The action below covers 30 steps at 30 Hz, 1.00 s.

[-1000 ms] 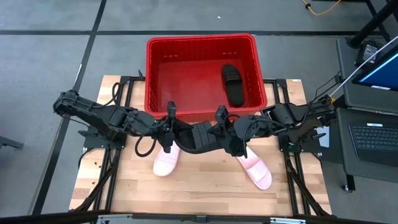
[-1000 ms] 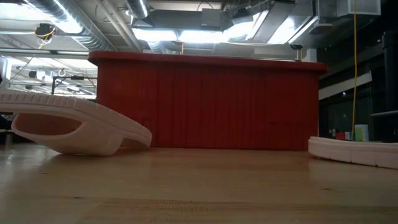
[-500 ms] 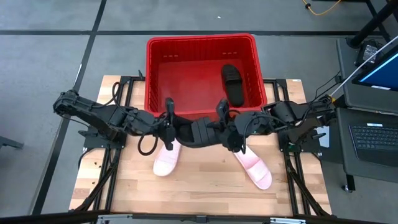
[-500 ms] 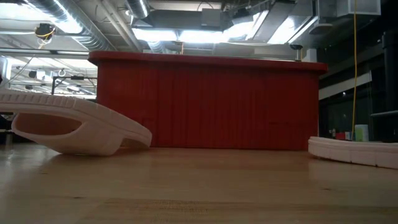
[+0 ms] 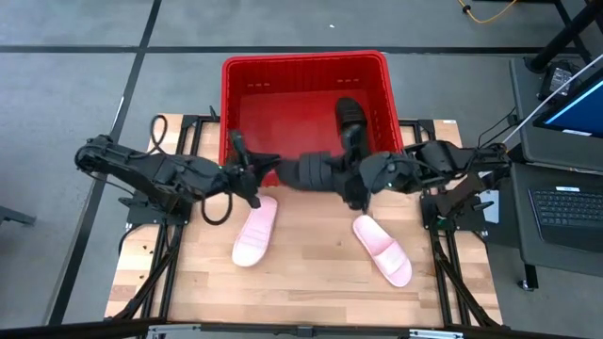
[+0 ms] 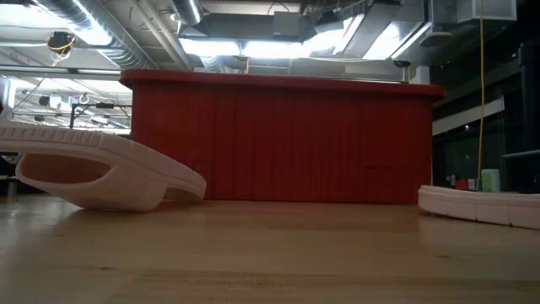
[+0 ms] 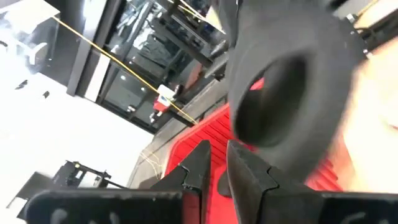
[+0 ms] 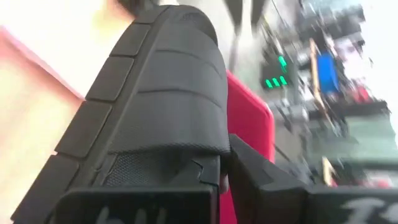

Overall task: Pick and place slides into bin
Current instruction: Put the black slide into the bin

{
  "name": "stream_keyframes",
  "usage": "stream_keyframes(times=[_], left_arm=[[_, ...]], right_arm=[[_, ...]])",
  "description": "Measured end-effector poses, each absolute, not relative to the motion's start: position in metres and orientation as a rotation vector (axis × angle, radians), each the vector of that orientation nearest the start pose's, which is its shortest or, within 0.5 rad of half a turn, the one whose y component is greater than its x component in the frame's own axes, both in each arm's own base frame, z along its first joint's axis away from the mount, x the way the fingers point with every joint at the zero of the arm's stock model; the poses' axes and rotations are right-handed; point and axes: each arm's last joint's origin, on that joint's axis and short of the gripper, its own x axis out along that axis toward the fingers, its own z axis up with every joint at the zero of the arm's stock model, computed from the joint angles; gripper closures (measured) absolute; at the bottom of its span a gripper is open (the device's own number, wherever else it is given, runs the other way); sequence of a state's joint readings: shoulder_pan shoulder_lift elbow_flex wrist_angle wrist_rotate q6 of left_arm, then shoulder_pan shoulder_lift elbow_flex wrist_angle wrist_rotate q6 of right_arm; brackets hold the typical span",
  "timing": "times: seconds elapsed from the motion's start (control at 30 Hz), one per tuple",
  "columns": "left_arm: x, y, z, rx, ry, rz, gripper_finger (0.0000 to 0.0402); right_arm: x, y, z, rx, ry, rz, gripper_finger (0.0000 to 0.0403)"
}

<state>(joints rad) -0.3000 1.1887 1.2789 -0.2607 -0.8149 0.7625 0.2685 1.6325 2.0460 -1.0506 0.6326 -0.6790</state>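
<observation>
Slides: one black slide (image 5: 352, 127) lies in the bin (image 5: 303, 64) at two o'clock; my right gripper (image 5: 350, 179) clamps the second black slide (image 5: 306, 173) over its near rim, left gripper (image 5: 247, 174) letting go; two pink slides (image 5: 255, 229) remain.

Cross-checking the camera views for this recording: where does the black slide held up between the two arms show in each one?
High view: the carried black slide hangs between both grippers, over the red bin's near rim.
Low view: not in it; only the bin wall and two pink slides show.
Left wrist view: fills the upper middle, beyond the fingers.
Right wrist view: ribbed strap fills the centre.
Shared landmark: the red bin.
</observation>
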Motion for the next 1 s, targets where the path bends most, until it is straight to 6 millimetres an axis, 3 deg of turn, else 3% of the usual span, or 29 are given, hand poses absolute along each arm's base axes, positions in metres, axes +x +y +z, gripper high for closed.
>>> stream_keyframes(times=[0.3,0.57,0.77,1.0], left_arm=[[0.212,-0.044,0.434,0.764,0.261,0.462,0.036],[0.19,-0.037,0.436,0.729,0.296,0.456,0.0362],[0.183,-0.035,0.438,0.727,0.29,0.457,0.0366],[0.177,-0.032,0.441,0.72,0.28,0.464,0.0366]], right_arm=[[0.321,0.02,0.46,-0.828,0.763,-0.408,0.0386],[0.344,-0.029,0.448,-0.757,0.806,-0.553,0.0386],[0.357,-0.067,0.44,-0.651,0.79,-0.727,0.0386],[0.37,-0.106,0.414,-0.477,0.826,-0.856,0.0386]])
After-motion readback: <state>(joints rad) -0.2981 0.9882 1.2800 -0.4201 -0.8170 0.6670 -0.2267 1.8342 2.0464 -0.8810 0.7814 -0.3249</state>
